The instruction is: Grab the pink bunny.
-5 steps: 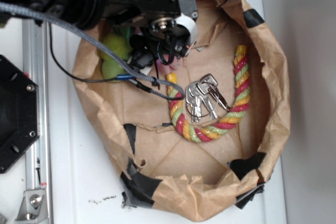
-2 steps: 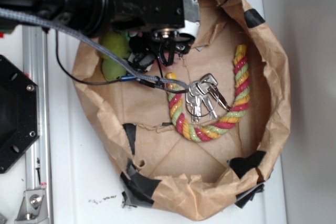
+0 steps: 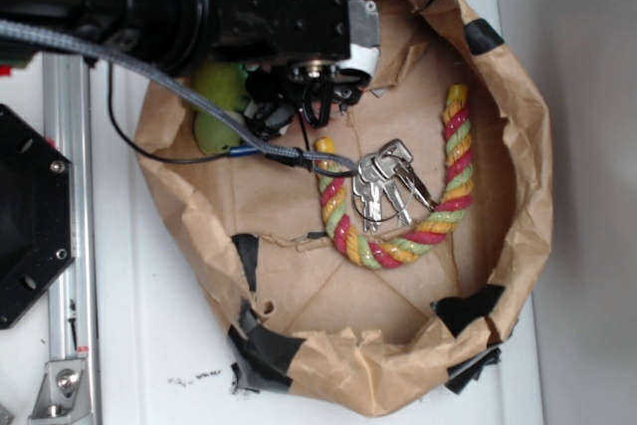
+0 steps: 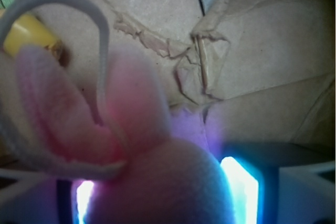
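The arm's gripper [image 3: 317,97] hangs low at the back of the paper bag [image 3: 518,246], whose crumpled wall stands close. Only the wrist view shows the pink bunny [image 4: 142,145], filling the frame between the fingers [image 4: 239,179]; how tightly they close is unclear. Exterior shows the rope [image 3: 450,196], keys [image 3: 383,186] and green plush [image 3: 214,111] nearby.

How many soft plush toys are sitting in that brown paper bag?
2: a lime-green fuzzy plush toy at the bag's left wall, and a pale pink plush bunny seen close to the wrist camera. The arm may hide others.
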Motion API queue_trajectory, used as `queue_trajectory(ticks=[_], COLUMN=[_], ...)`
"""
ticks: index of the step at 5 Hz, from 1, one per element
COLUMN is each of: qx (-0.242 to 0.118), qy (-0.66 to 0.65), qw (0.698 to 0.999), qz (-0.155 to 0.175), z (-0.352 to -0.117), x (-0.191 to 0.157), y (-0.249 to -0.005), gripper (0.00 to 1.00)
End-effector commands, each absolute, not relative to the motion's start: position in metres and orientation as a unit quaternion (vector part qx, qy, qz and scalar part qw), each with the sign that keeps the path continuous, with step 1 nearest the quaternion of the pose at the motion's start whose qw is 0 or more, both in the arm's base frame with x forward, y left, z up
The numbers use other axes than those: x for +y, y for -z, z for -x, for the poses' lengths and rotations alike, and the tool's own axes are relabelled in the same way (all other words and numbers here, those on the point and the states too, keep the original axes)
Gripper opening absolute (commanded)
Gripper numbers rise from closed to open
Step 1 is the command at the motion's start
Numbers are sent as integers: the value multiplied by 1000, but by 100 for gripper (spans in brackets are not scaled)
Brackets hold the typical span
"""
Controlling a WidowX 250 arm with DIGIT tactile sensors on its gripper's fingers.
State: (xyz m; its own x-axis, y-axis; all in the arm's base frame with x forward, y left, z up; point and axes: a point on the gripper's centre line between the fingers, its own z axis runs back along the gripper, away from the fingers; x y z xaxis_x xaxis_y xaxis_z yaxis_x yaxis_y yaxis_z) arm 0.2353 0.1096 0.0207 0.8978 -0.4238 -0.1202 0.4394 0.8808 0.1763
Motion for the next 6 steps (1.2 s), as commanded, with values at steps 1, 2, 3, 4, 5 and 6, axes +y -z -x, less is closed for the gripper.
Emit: queue_trajectory(ticks=[1,2,3,4,5,6], qx=[-89,-164,-153,-120,-110,-108], qy=[158,26,-105,-183,-187,-191], qw=[976,980,979,973,973,972], qz=[-118,-112,-81,-80,-82,-80], z=[-266,-272,-285,-281,-278,-278], x=[53,26,21,21,23,25], y=[-113,-153,-155,-155,-151,-149], gripper=[0,0,0,0,0,0])
